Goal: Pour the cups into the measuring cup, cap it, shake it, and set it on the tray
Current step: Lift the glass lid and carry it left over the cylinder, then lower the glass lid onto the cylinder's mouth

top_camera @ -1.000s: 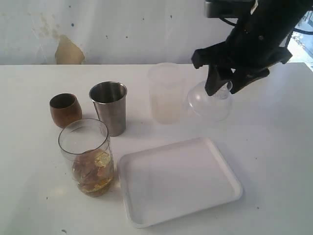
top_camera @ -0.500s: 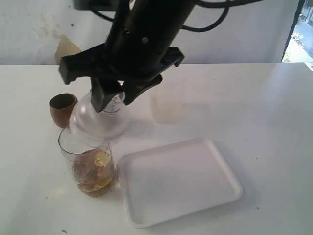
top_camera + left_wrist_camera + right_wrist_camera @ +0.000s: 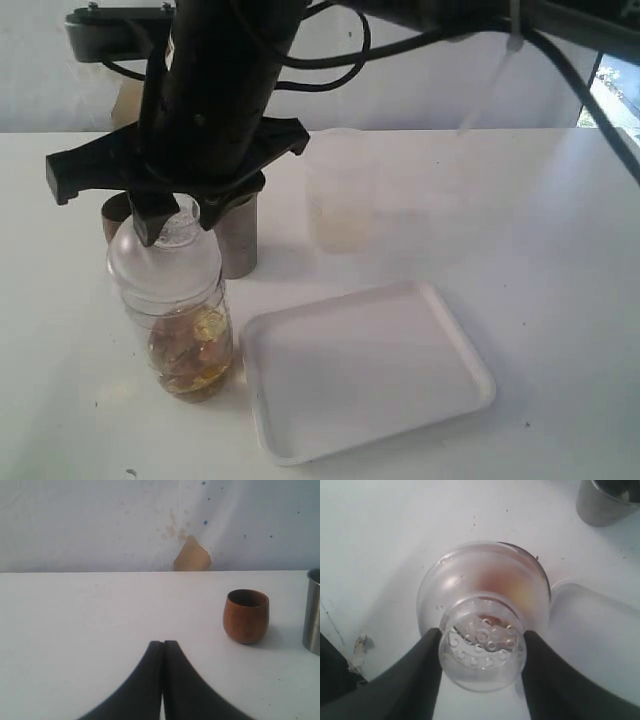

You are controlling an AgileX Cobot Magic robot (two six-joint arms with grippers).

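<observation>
Our right claw (image 3: 482,655) pinches the domed cap (image 3: 165,268) atop the measuring cup (image 3: 190,352); our left claw (image 3: 163,644) sits closed, empty.

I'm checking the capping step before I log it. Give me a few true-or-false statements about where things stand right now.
1. The right gripper grips the clear domed lid by its perforated neck. True.
2. The measuring cup stands on the tray. False: it stands on the table beside the tray.
3. The left gripper is closed around the wooden cup. False: it is shut on nothing, and the cup stands apart from it.
4. The measuring cup holds brownish-yellow contents at its bottom. True.
5. The steel tumbler lies on its side. False: it stands upright.
</observation>
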